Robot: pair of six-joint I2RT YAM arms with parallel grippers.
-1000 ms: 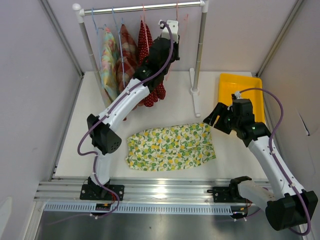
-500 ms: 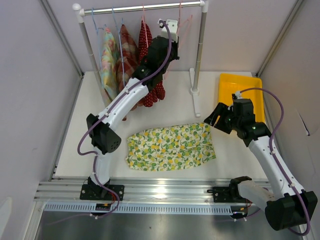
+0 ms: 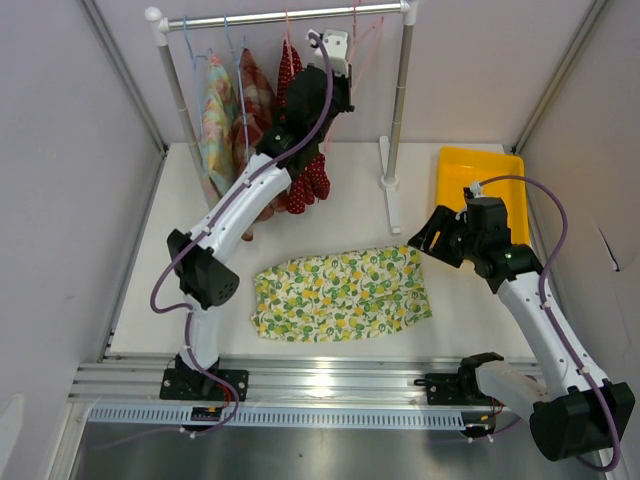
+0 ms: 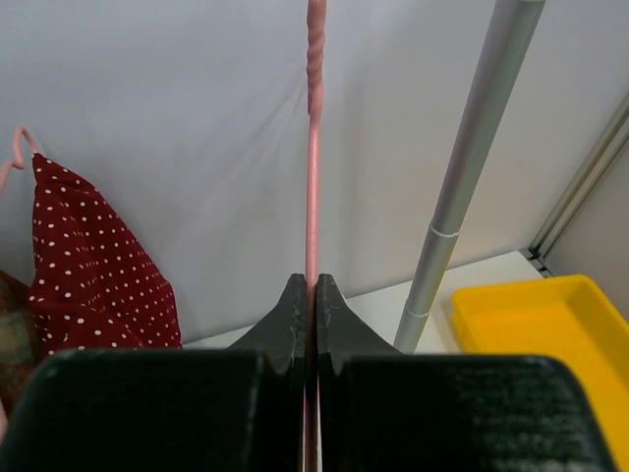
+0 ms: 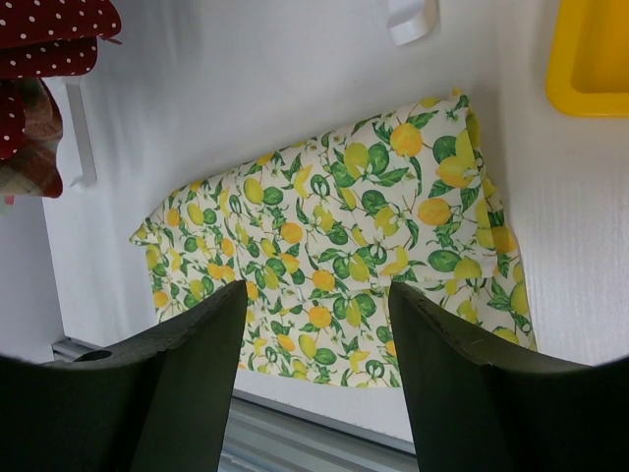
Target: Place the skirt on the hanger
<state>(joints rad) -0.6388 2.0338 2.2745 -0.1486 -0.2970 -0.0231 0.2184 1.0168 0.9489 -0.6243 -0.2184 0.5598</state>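
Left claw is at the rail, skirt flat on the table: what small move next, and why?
Probably lift the left claw a little to unhook the pink hanger from the rail. The claw is shut on the hanger's wire, and the lemon-print skirt lies flat on the table under the open right claw, so the hanger likely has to come down to it.

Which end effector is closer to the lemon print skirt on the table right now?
Right. The right end effector hangs open by the far right corner of the skirt; the left end effector is up at the rail behind it, shut on a pink hanger.
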